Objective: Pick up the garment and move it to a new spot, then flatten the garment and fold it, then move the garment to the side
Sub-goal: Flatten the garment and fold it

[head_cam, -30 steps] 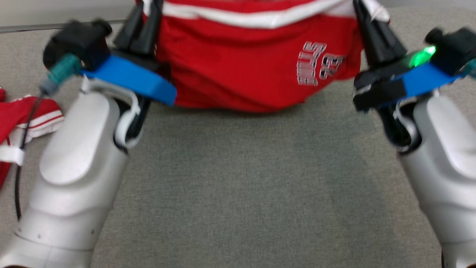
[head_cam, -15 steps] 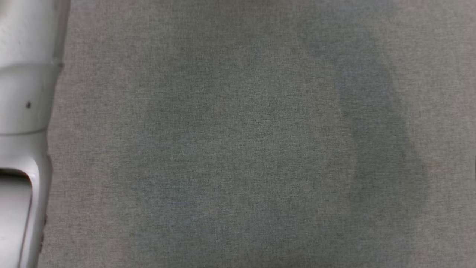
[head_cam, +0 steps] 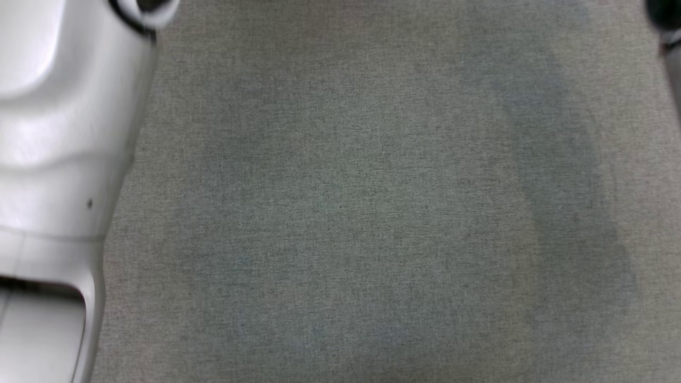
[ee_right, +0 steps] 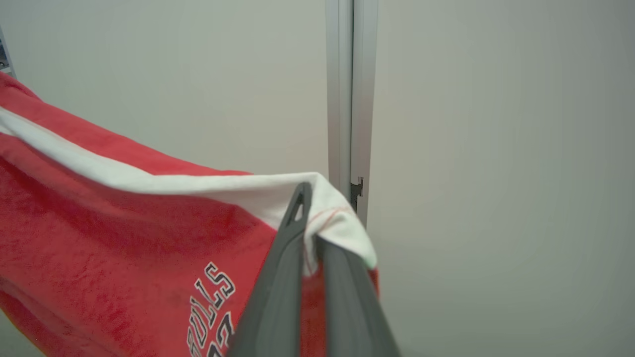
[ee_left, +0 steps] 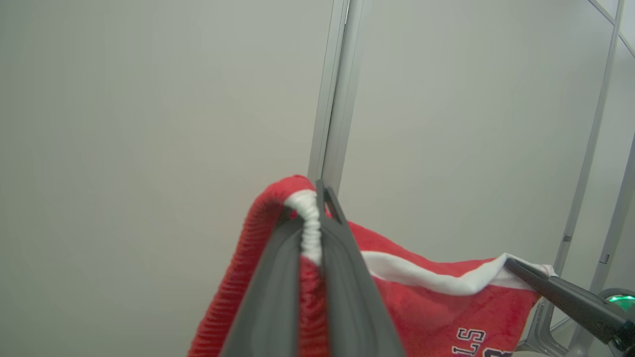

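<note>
**Left hand (ee_left: pixel 311 214) and right hand (ee_right: pixel 311 223): both clamped on one garment (ee_right: pixel 124 233), held aloft**

Item 1. Left hand. The two dark fingers are closed together, with the gathered white trim of the garment pinched between them near the tips. Red ribbed cloth bulges over the outer finger and hangs below.

Item 2. Right hand. The fingers are closed on the opposite white-edged corner, and the cloth folds over the tips. In the left wrist view, one of its fingers reaches in from the lower right and meets that same corner.

Item 3. Garment. Red, with a white band along the top edge and dark-outlined lettering (ee_right: pixel 213 307) low on the front. It is strung between the two hands by its upper edge, sagging a little in the middle, and the body hangs free. It sits in front of a pale wall (ee_left: pixel 149 124) and an upright metal post (ee_right: pixel 347 99). Its lower hem is out of frame, so contact with anything below cannot be told.

Item 4. Tabletop (head_cam: pixel 340 213). Grey woven covering with a soft shadow on it, seen in the head view. A pale forearm (head_cam: pixel 64 133) shows at the left edge.

Status, as judged:
- The pick-up is done.
- The carry to a new spot appears to be in hand.
- Setting down, flattening, folding and moving the garment aside are all left to do.
</note>
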{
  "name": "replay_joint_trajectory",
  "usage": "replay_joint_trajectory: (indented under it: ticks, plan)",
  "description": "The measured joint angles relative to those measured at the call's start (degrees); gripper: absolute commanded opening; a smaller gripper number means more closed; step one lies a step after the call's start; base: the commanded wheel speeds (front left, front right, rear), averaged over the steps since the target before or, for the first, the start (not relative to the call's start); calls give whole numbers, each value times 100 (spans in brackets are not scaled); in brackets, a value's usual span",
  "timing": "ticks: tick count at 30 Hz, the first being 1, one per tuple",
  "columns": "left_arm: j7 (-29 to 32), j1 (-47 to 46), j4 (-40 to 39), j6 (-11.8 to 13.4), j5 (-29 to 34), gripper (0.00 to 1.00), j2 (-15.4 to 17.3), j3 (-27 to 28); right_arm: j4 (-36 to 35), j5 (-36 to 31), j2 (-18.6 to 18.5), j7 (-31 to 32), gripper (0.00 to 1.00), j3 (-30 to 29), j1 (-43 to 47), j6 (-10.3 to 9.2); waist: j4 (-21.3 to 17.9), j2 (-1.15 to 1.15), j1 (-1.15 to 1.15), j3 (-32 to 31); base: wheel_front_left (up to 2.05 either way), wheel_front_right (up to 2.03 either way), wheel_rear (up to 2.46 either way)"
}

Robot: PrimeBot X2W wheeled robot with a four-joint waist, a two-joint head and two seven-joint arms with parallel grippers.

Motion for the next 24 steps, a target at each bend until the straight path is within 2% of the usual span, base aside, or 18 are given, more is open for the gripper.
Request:
replay_joint_trajectory:
  ticks: [5, 8, 9, 10, 16, 24]
  plan:
    - [0, 1443, -469, 0, 179, 0, 104, 43, -636, -100, -18, -7, 0, -37, 1363, 0, -36, 0, 0, -203, 0, 0, 0]
    - [-1, 2284, -799, 0, 296, 0, 45, 42, -1026, -175, -5, -7, 0, -119, 2235, 0, -16, 0, -1, -409, 0, 0, 0]
    - [-1, 2284, -799, 0, 296, 0, 45, 42, -1026, -175, -5, -7, 0, -119, 2235, 0, -16, 0, -1, -409, 0, 0, 0]
    - [1, 2878, -973, 0, 342, 0, -2, 99, -1282, -232, 10, -7, 0, -192, 2774, 0, -5, 0, -1, -556, 0, 0, 0]
    - [0, 4484, -1501, 0, 563, 0, -118, 286, -1826, -330, 69, -8, 0, -280, 4210, 0, 3, 0, -3, -1014, 0, 0, 0]
    - [0, 5927, -1850, 15, 657, 0, -163, 375, -2241, -341, 9, -8, 0, -355, 5611, 0, 77, 0, -3, -1569, 0, 0, 0]
